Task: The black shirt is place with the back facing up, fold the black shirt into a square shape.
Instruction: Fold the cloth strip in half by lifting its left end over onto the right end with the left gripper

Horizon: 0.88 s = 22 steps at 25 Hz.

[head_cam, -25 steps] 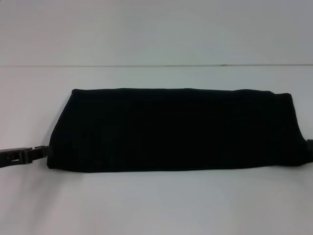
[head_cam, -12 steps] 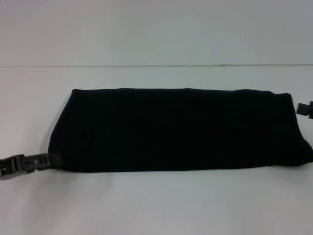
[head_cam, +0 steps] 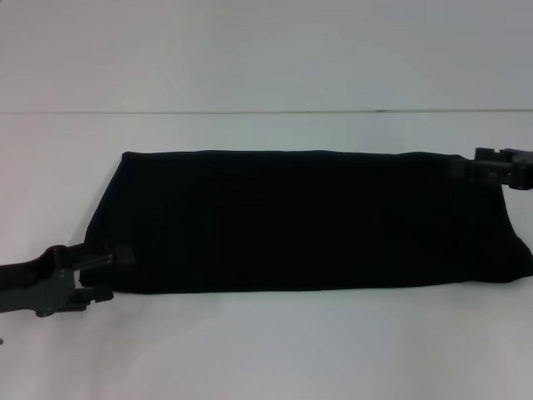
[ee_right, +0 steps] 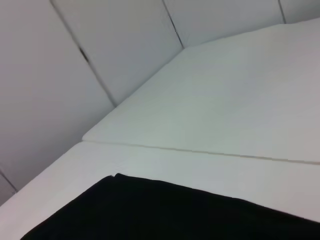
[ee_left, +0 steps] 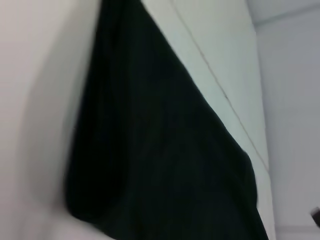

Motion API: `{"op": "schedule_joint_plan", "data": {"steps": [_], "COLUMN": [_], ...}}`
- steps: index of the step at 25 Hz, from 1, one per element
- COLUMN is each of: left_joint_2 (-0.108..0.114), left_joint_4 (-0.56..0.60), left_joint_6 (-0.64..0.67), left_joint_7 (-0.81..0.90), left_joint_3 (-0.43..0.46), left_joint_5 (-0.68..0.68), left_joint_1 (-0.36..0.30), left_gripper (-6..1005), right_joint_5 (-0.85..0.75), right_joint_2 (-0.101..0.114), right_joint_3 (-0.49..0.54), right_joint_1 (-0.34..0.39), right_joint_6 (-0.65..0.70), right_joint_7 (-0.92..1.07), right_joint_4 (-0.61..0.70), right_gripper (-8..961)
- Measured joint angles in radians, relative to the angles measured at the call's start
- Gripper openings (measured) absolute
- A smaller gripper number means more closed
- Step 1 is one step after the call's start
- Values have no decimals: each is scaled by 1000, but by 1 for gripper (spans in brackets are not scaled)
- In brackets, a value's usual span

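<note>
The shirt point(head_cam: 300, 221) lies flat on the white table point(head_cam: 266, 350), folded into a long band that runs from left to right across the middle of the head view; no lettering shows on its upper side; its far edge is straight, its near edge runs almost parallel to it, and its left end slants inward toward the far side.

The left gripper point(head_cam: 104, 275) is at the shirt's near left corner, low by the table; its jaws stand apart, one finger over the cloth's edge and the other lower, just off the hem, with nothing pinched that I can see; the left wrist view shows the shirt point(ee_left: 160, 160) as a dark wedge on the pale table point(ee_left: 30, 100).

The right gripper point(head_cam: 466, 167) is at the far right corner, its tip over or touching the cloth there; its jaws are apart, not holding the cloth, though whether they are wide or narrow cannot be told; the right wrist view shows one corner of the shirt point(ee_right: 165, 210) on the table point(ee_right: 225, 110) with a seam line just beyond it.
</note>
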State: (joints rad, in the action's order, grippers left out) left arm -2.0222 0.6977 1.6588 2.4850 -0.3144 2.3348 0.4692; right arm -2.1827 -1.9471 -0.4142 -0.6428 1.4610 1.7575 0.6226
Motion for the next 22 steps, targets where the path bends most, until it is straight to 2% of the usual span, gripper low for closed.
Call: {"op": "schedule_joint_plan", "data": {"steps": [1, 9, 17, 22], "left_joint_2": [0, 0, 11, 14], "left_joint_4": [0, -65, -73, -75], "left_joint_6": [-15, -116, -126, -140], "left_joint_7": [23, 185, 320, 370], "left_joint_3": [2, 20, 73, 68], "left_joint_5": [0, 41, 45, 47], "left_joint_1": [-2, -12, -2, 7], "left_gripper": [965, 961, 960, 960], "right_joint_5": [0, 5, 7, 9], "right_joint_2": [-1, -9, -16, -18], "right_joint_3": [-6, -51, -53, -45], "right_joint_1": [-7, -45, -51, -51], "right_joint_6": [-6, -29, -46, -48], "right_joint_7": [0, -7, -13, -13], "right_joint_4": [0, 0, 1, 2], "right_gripper": [930, 929, 927, 927]}}
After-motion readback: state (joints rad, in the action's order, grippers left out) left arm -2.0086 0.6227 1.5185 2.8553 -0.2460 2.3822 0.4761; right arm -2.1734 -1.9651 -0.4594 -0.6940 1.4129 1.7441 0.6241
